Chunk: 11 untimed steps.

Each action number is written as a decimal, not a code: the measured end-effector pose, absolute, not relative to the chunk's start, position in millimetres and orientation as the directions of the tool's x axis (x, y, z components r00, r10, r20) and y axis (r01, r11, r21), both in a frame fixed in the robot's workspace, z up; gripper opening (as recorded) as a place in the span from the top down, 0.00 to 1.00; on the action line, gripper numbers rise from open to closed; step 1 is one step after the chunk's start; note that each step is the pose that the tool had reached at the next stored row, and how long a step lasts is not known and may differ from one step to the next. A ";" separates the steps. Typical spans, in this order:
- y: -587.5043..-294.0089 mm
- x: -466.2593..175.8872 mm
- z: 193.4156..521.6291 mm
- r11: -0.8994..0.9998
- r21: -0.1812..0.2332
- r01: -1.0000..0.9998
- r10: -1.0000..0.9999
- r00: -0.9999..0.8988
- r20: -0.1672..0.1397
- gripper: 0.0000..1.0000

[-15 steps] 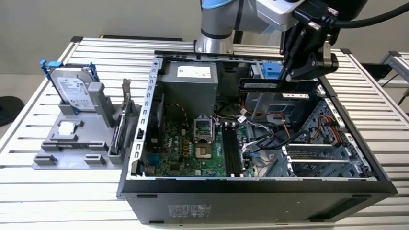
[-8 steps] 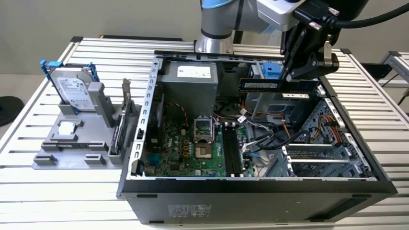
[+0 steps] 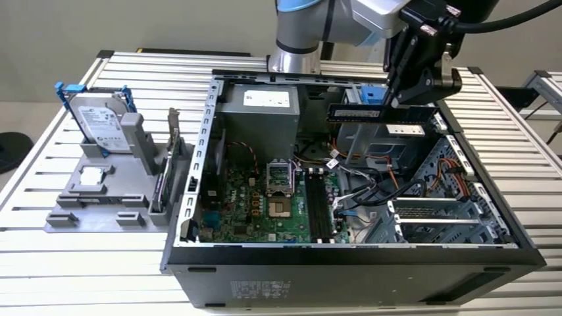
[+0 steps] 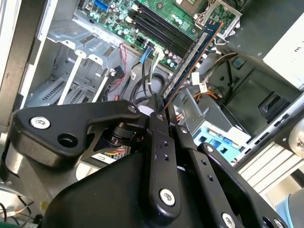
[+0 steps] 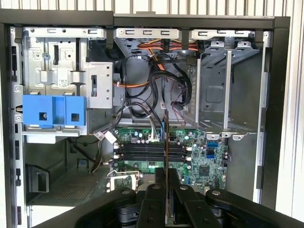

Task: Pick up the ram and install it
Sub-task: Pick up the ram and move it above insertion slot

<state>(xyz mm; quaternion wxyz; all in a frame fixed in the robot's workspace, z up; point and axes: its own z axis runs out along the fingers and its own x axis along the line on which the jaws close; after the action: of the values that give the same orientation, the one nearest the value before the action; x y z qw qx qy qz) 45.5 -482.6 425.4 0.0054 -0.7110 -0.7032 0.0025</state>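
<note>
The gripper [image 3: 406, 105] is clamped on the ram [image 3: 360, 113], its black fingers pinching the stick near its middle. The rest of the stick juts out on both sides of the fingertips, towards the exterior view's left and right. The ram hangs in the air above the open computer case [image 3: 351, 253], touching nothing but the fingers. In the second wrist view the gripper [image 4: 161, 111] holds the ram [image 4: 192, 61] so that it reaches out over the green motherboard [image 4: 118, 14]. In the first wrist view the ram [image 5: 166, 142] shows edge-on as a thin line rising from between the fingers [image 5: 154, 199].

The dark memory slots [image 3: 318, 204] lie on the motherboard well below the gripper and apart from the ram. Bundled black cables [image 5: 156, 80] and a blue drive bracket [image 5: 52, 111] sit inside the case beyond the gripper. Well apart from the gripper, outside the case on the exterior view's left, a hard drive in a blue frame [image 3: 99, 118] stands in a grey holder [image 3: 97, 197].
</note>
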 end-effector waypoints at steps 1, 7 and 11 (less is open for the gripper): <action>-481.2 45.5 425.4 -0.011 -0.011 1.000 1.000 0.011 0.004 1.00; -472.5 45.5 425.3 -0.011 -0.011 1.000 1.000 0.011 0.004 1.00; -466.5 45.5 425.2 -0.011 -0.011 1.000 1.000 0.011 0.004 1.00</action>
<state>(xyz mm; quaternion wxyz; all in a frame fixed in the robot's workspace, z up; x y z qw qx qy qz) 45.5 -466.5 425.2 0.0054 -0.7110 -0.7032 0.0025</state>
